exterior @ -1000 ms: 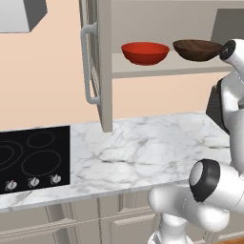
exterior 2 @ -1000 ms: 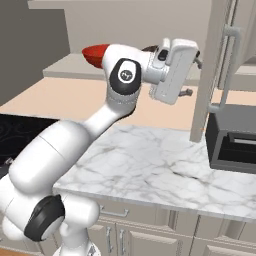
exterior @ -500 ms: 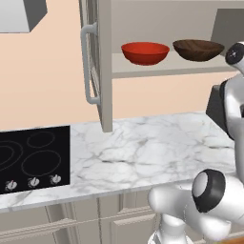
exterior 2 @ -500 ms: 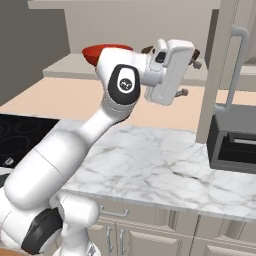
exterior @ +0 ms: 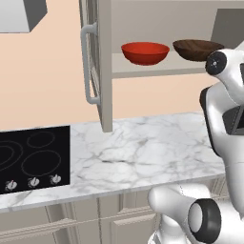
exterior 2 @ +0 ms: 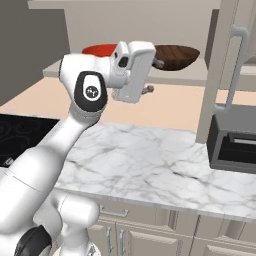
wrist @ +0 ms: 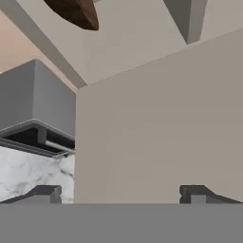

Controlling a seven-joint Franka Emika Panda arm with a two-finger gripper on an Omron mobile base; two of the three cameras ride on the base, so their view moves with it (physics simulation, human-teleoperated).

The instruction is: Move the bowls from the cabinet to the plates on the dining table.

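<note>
Two bowls sit side by side on the shelf of the open cabinet (exterior: 157, 69): a glossy red bowl (exterior: 145, 51) on the left and a dark brown bowl (exterior: 198, 49) on the right. In the right base view the arm partly covers the red bowl (exterior 2: 99, 49), while the brown bowl (exterior 2: 177, 56) shows just past the hand. My gripper (exterior 2: 152, 76) hangs in front of the shelf, a little below the brown bowl's rim, open and holding nothing. In the hand view the gripper (wrist: 121, 194) faces a beige cabinet panel (wrist: 156, 118), with the brown bowl (wrist: 76, 12) at the top left. The plates and dining table are out of view.
The left cabinet door (exterior: 95, 62) with its silver handle stands open over the marble counter (exterior: 143, 152). A black cooktop (exterior: 33, 159) lies at the left. A dark box-like appliance (exterior 2: 234, 142) sits on the counter under the right door (exterior 2: 227, 65).
In the right base view the hand has swung left along the front of the shelf, from beside the right door to between the two bowls. The bowls have not moved.
</note>
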